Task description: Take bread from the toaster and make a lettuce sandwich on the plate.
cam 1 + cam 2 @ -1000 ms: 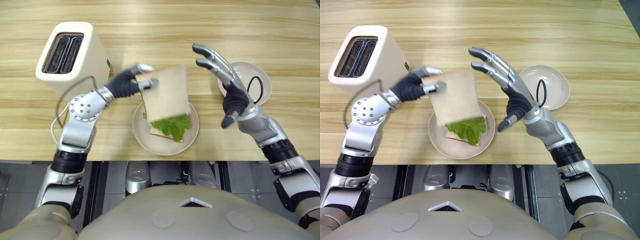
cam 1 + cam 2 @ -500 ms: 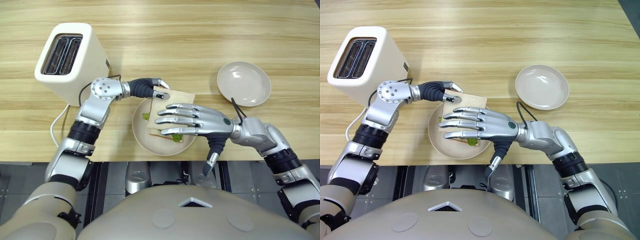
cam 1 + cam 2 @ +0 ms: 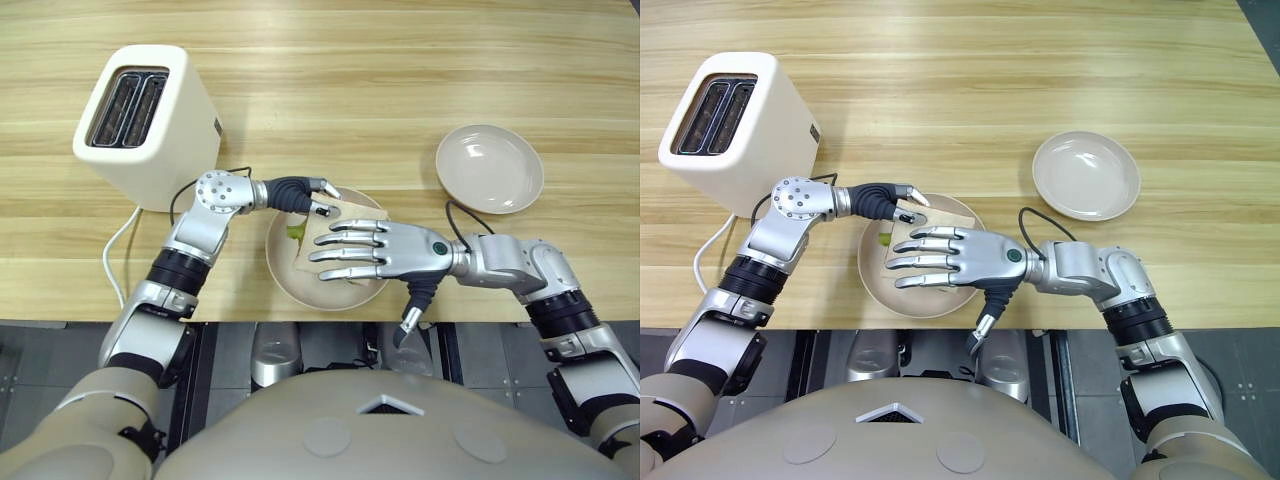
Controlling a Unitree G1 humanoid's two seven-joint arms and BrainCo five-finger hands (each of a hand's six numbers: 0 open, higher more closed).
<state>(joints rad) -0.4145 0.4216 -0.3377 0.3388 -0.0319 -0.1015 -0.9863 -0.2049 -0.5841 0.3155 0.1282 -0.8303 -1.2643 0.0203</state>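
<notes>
Bread sits on top of the lettuce on the plate, near the desk front edge. Left hand is pinched on the bread's far corner. Right hand hovers flat above the slice, fingers spread, gripping nothing. Risks: if the left hand pulls off before unpinching, the slice likely drags toward the toaster. Uneven press from the right hand could squeeze the lettuce out the left side. It could also tilt or push the plate toward the edge.
</notes>
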